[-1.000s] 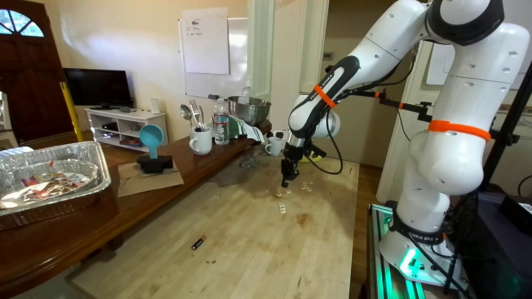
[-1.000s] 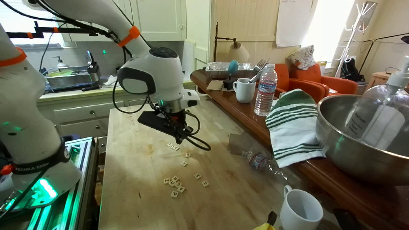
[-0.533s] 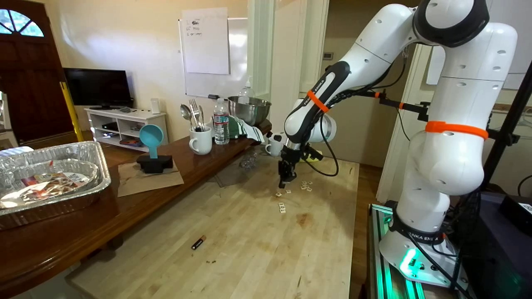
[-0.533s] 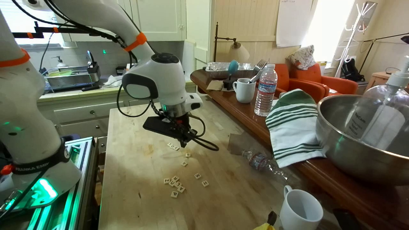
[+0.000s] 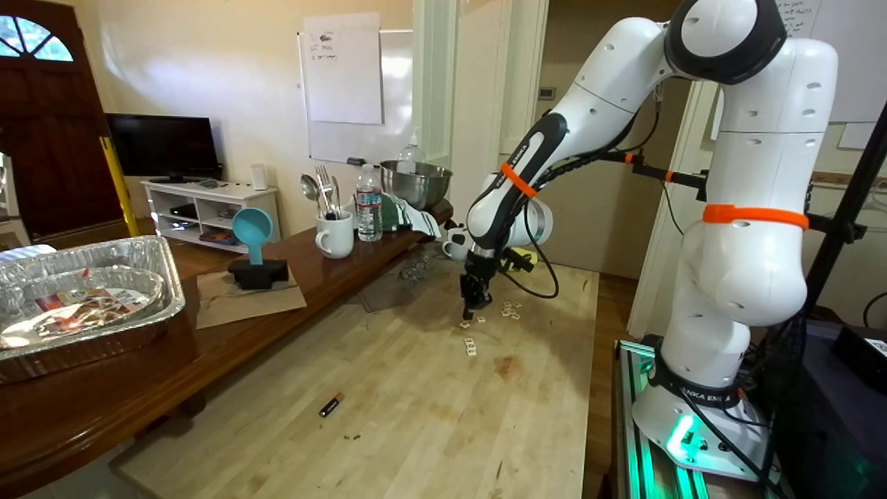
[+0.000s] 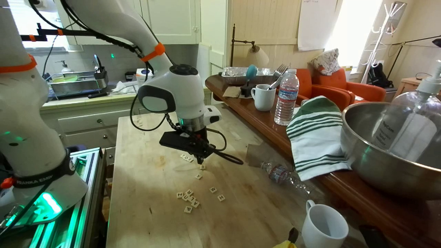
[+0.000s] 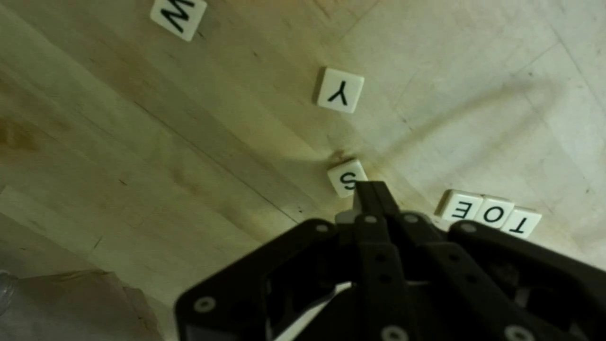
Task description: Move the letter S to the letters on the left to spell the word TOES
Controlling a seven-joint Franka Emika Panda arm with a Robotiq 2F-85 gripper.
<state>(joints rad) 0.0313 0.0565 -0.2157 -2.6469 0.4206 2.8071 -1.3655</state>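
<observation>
The S tile (image 7: 342, 176), a small pale square, lies flat on the wooden table in the wrist view. It also shows in both exterior views (image 5: 465, 324) (image 6: 202, 167). The E (image 7: 460, 205), O (image 7: 493, 211) and T (image 7: 521, 222) tiles lie touching in a row to its right in the wrist view; the row shows in both exterior views (image 5: 470, 346) (image 6: 186, 158). My gripper (image 7: 371, 183) (image 6: 200, 161) is shut and empty, pointing down, its tips covering one corner of the S tile. In both exterior views it hovers low by the S tile (image 5: 468, 317); contact cannot be told.
A Y tile (image 7: 340, 90) and a W tile (image 7: 179, 18) lie near. Several more tiles (image 6: 188, 198) are clustered farther off. A crumpled plastic bottle (image 6: 280, 173), a white mug (image 6: 327, 224) and a battery (image 5: 331, 405) are on the table. A raised brown counter (image 5: 229, 346) runs alongside.
The arm has moved and lowered, bringing my gripper down to the S tile. The tiles have not visibly moved.
</observation>
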